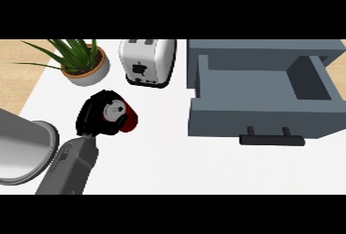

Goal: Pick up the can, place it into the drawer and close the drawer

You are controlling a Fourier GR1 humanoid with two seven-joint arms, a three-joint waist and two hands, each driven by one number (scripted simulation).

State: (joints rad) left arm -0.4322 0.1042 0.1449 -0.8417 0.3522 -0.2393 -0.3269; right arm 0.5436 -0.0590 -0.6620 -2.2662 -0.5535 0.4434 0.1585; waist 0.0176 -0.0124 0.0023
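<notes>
A red can point(129, 120) with a silver top lies tilted on the white counter point(169, 164) at the left. My left hand point(93, 116) is curled round it, the grey forearm coming in from the lower left, and the hand hides much of the can. The grey drawer point(260, 116) stands pulled open at the right, its inside bare, with a black handle point(272, 139) on its front. The can is well to the left of the drawer. My right hand does not show.
A white toaster point(147, 61) stands at the back, just left of the drawer cabinet. A potted plant point(82, 61) sits at the back left. A large grey round container point(20, 151) fills the left edge beside my forearm.
</notes>
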